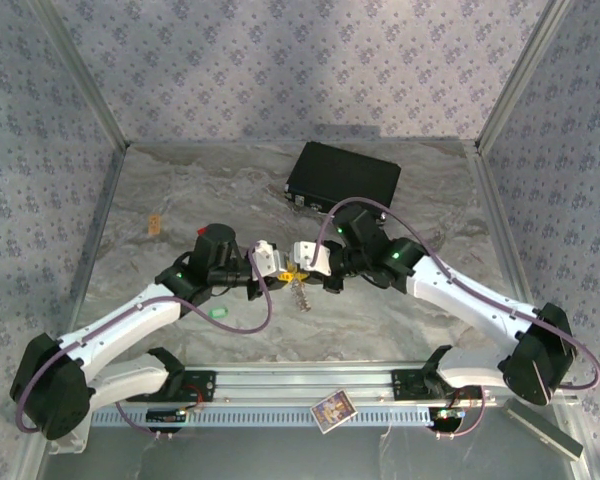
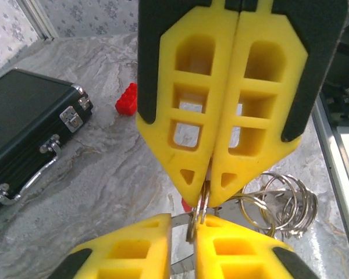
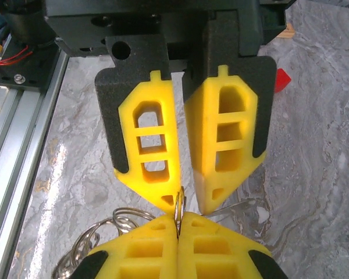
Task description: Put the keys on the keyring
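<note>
The keyring is a bunch of linked silvery rings (image 1: 301,293) hanging between the two grippers at the table's centre. My right gripper (image 3: 178,216) is shut on one ring (image 3: 179,202). My left gripper (image 2: 185,220) faces it tip to tip, its jaws a narrow gap apart. The same ring (image 2: 199,212) stands in that gap against one finger. The other rings (image 2: 282,200) dangle to the side. A green-headed key (image 1: 218,312) lies on the table by the left arm. A red speck (image 2: 188,204) shows under the right fingertips; I cannot tell whether it is the red key.
A black case (image 1: 342,180) lies at the back, just beyond the right arm. A small red block (image 2: 126,100) sits on the marble near the case. An aluminium rail (image 1: 300,385) runs along the near edge with a card (image 1: 332,408) on it. Frame posts bound the sides.
</note>
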